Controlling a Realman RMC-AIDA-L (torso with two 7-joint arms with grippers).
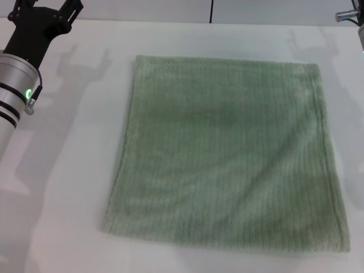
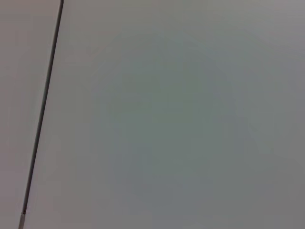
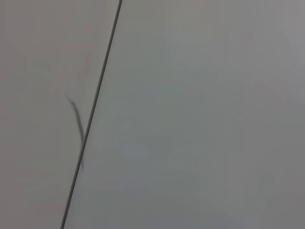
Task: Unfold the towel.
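Pale sage-green ribbed terry towel [image 1: 227, 153] lies flat on the white surface [image 1: 74, 170].
Left pincer [image 1: 48, 8] beyond its far-left corner, open; pinching both layers would drag it.

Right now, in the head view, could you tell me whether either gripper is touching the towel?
No: the towel lies flat on the white table, with the left gripper well off at the far corner.

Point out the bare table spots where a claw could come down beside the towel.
Widest bare table: between the towel's left edge and the left claw and its arm. A thinner strip runs behind the towel's far edge. Tightest: the right edge, below the right claw.
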